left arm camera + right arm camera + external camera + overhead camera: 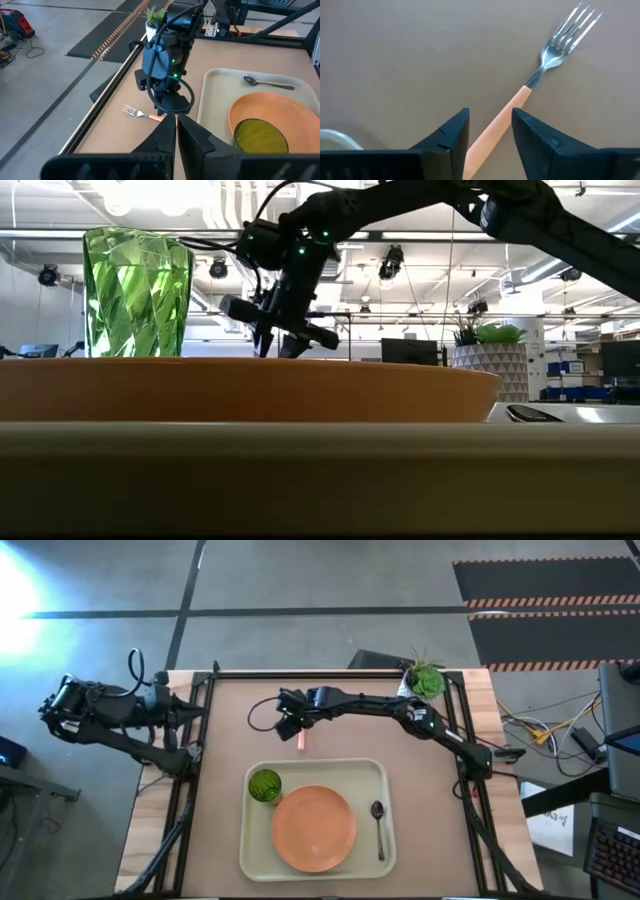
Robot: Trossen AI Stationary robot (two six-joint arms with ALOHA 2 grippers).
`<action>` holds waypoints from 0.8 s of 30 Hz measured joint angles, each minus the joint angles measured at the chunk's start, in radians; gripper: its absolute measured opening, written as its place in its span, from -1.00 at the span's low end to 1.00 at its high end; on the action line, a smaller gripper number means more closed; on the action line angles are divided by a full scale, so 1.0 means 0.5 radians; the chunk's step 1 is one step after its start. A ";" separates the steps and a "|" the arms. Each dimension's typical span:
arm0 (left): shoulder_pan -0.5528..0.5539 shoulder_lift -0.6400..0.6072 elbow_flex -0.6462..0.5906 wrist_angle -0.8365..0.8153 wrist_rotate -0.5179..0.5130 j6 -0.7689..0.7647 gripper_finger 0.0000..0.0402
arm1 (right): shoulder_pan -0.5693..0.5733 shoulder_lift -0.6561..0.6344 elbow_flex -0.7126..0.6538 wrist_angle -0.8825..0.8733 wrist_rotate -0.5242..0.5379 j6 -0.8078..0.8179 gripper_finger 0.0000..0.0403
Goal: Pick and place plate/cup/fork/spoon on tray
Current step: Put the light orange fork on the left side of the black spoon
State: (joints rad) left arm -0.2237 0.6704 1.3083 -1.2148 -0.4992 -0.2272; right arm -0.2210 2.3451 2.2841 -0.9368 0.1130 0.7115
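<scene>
The fork [540, 75], silver tines and orange handle, lies flat on the brown table just beyond the tray's far rim [310, 764]; it also shows in the high view [302, 741] and the left wrist view [137, 113]. My right gripper [490, 120] points down over it, open, one finger on each side of the handle's free end; I cannot tell whether they touch it. The orange plate [313, 828], the green cup [265, 785] and the dark spoon [379, 825] rest on the tray. My left gripper [176, 125] is shut and empty at the table's far left edge [193, 712].
A white pot with a green plant [425, 680] stands at the table's far right corner. A black frame [330, 672] runs along the table's edges. Bare brown table lies between the tray and the far edge.
</scene>
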 joint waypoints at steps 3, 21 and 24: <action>0.000 -0.012 0.000 -0.002 0.003 0.000 -1.00 | -0.007 -0.001 -0.011 0.007 -0.001 0.015 -0.24; 0.000 -0.038 0.000 -0.003 0.047 0.011 -1.00 | -0.011 -0.001 -0.335 0.278 -0.077 0.198 -0.17; 0.000 -0.041 -0.001 -0.003 0.047 0.011 -1.00 | -0.012 0.004 -0.364 0.298 -0.069 0.200 -0.17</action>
State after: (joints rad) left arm -0.2237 0.6498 1.3079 -1.2163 -0.4759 -0.2214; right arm -0.2272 2.3473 2.1020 -0.7880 0.0784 0.8116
